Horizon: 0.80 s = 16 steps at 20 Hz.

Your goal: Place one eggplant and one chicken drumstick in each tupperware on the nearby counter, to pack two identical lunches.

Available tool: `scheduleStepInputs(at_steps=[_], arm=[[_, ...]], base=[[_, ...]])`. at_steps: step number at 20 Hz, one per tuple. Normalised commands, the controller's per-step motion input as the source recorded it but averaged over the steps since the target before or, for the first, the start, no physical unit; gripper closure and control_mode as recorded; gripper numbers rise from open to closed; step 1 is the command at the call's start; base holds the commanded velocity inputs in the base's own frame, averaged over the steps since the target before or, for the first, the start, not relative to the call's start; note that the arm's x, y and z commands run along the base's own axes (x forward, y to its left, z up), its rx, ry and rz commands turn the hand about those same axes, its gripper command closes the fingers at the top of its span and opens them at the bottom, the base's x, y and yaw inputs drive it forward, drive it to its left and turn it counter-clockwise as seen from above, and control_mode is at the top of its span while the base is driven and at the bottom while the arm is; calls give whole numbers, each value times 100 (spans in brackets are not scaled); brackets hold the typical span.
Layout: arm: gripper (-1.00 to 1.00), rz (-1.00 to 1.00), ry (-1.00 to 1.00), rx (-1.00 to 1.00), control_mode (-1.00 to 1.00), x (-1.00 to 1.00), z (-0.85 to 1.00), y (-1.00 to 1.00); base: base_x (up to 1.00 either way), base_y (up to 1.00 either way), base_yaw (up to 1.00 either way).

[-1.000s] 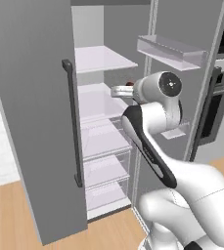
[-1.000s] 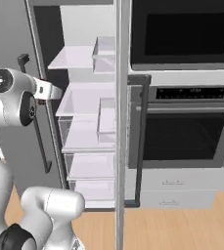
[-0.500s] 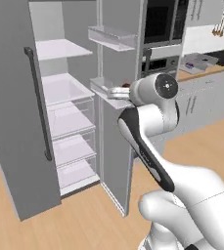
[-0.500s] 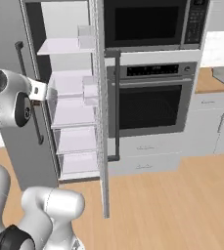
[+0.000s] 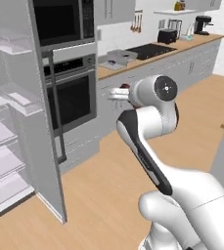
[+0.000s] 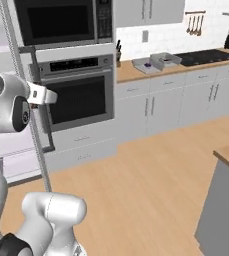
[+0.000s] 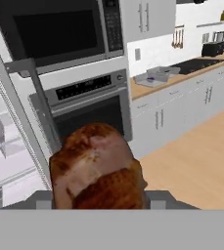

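White glossy arm (image 5: 147, 146), rounded links, dark joint bands, grey circular end caps

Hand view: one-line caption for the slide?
Hand carrying a brown chicken drumstick past the wall oven, two tupperware waiting on the far counter.

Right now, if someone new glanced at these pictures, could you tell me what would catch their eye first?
The brown chicken drumstick looms large in the hand view, held in the hand. Beyond it, the two grey tupperware sit on the wooden counter beside the black cooktop. In the left base view, the open fridge door stands at the left.
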Motion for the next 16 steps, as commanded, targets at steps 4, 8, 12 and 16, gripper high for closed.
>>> scheduleStepInputs(at_steps=[4,8,12,16], arm=[[100,0,0,0,100,0,0,0],[100,0,0,0,100,0,0,0],[100,0,0,0,100,0,0,0],[100,0,0,0,100,0,0,0]], base=[[100,-95,-1],[100,-61,8],[100,-18,14],[100,0,19]])
